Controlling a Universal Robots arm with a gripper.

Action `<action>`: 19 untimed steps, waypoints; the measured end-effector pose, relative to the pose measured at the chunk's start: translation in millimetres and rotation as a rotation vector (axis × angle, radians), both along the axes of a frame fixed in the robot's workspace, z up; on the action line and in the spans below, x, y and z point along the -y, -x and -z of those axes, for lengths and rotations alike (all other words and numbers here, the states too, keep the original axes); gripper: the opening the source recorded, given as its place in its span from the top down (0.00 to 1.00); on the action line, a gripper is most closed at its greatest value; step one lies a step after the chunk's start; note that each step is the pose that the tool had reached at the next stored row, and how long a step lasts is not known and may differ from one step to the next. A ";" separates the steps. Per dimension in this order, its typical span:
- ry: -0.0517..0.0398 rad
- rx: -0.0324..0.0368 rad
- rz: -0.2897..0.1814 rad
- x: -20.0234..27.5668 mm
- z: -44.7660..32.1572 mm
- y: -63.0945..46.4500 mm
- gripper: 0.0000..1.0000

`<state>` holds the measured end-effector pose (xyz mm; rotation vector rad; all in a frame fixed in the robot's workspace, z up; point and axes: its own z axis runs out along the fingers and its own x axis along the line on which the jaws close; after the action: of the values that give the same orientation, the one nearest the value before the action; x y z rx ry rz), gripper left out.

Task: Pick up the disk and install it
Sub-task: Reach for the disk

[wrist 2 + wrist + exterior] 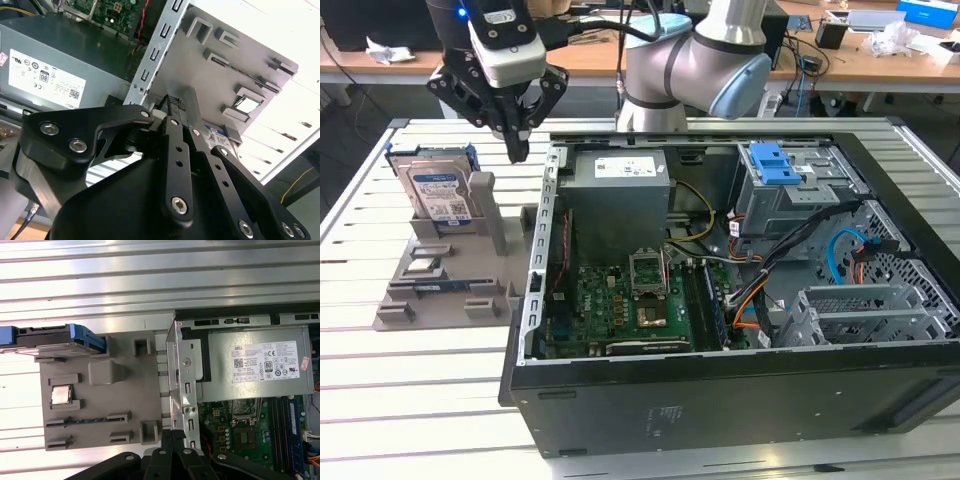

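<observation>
So the fingers (518,138) are pinched together to a narrow point with nothing between them, hanging in the air over the strip where the grey holder block (440,290) meets the side wall of the open PC case (720,400). The disk (440,190) isn't picked up yet. It's standing on edge in a slot at the far end of that holder block, blue carrier frame around it and label facing out, off to the exterior view's left of the fingers and lower down, well apart from them. In the first wrist view you can see the disk (55,342) edge-on at one end of the block, with the fingertips (172,436) near the block's opposite corner, right by the case's metal edge. There's also a small silvery chip (62,395) sitting in one of the block's pockets, on the near side of the disk in the exterior view. On the other side of the fingers, inside the case, is the big grey power supply (620,195), with the green motherboard (610,310) just past it. Block and case both sit on the white slatted tabletop (410,400). The drive cage with the blue latch (775,163) is way over on the far side of the case from the fingers.
</observation>
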<state>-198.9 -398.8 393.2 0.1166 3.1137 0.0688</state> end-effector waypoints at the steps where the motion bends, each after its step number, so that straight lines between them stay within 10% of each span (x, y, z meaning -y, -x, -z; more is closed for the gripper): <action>1: 0.0000 0.0000 0.000 0.0 0.0 1.4 0.89; 19: 0.0001 -0.0001 0.000 0.0 0.0 23.8 0.89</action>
<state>-222.8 -398.9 393.2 0.1166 3.1138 0.0686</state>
